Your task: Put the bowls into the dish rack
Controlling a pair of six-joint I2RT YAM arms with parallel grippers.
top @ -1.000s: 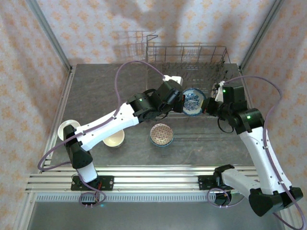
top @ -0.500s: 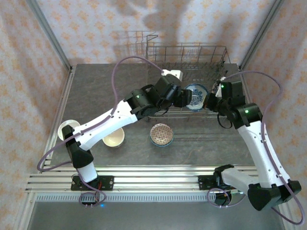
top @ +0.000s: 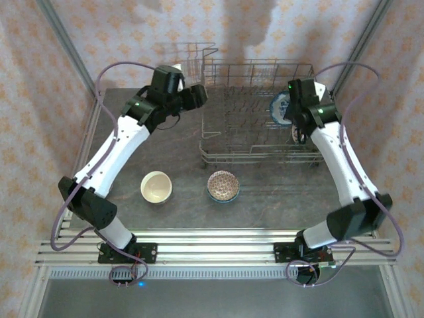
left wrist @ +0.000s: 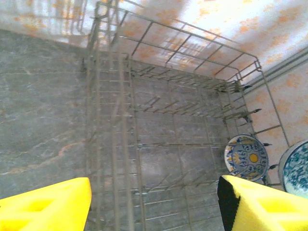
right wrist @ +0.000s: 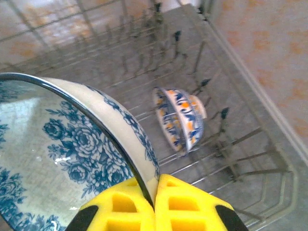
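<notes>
The grey wire dish rack [top: 254,156] stands at the back of the table. My right gripper [right wrist: 155,197] is shut on the rim of a white bowl with blue flowers [right wrist: 62,159], held on edge over the rack's right end [top: 279,108]. Just beyond it a blue-white bowl with orange marks [right wrist: 180,118] stands on edge between the tines, with its orange centre [left wrist: 247,157] facing the left wrist view. My left gripper [top: 197,95] hangs open by the rack's left end, nothing between its yellow fingers [left wrist: 45,204]. A cream bowl [top: 156,187] and a brown-red patterned bowl [top: 222,185] sit on the table in front.
The rack's raised wire handle [top: 199,53] stands at its back left corner. Rows of upright tines [left wrist: 163,103] across the middle and left of the rack hold nothing. Patterned walls close in the back and both sides.
My left gripper has left the blue-flowered bowl and swung back and left to the rack's left end. My right gripper has carried that bowl up to the rack's right end.
</notes>
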